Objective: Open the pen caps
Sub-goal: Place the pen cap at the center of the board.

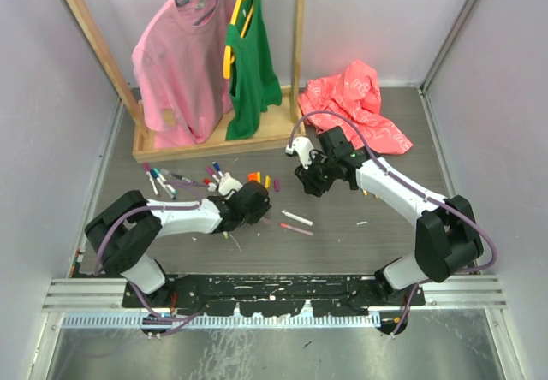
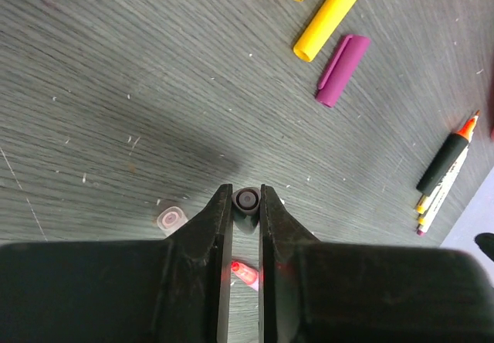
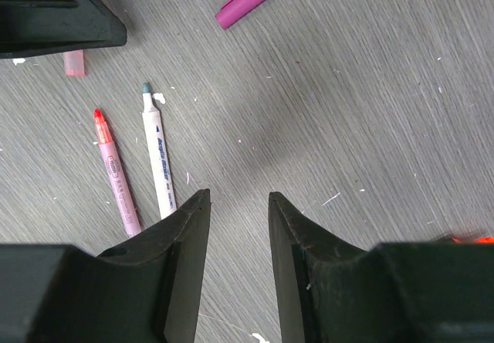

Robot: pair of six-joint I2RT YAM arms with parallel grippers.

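Grey bench point(image 1: 342, 243): scuffed wood-grain top; everything I list lies on it.
Left pincer point(image 2: 245, 191): narrow. A small dark round piece point(image 2: 246, 199) sits between its tips. I cannot tell whether it is gripped or just resting there.
Red tip point(image 2: 243, 273): shows in the slot between the left pincer's fingers, behind the dark piece. I cannot tell what it belongs to.
Pink cap point(image 2: 170, 218): pale and loose, just beside the left pincer's tips, on their left in the wrist view.
Yellow caps point(image 2: 328, 17): two, off their pens, well ahead of the left pincer and to its right.
Purple cap point(image 2: 342, 70): beside the yellow caps, a little nearer the left pincer.
Pink pen point(image 3: 116, 181): uncapped with a bare red tip, near the left pincer on the side of my right arm.
White pen point(image 3: 158, 161): uncapped with a grey tip, alongside the pink pen.
Black pen point(image 2: 448, 157): orange tip bare, far to the right of the left pincer.
Bunch of pens point(image 1: 163, 179): well away from the left pincer, beyond its arm.
Right pincer point(image 3: 238, 196): fingers moderately apart with nothing between them, over bare bench near the left pincer.
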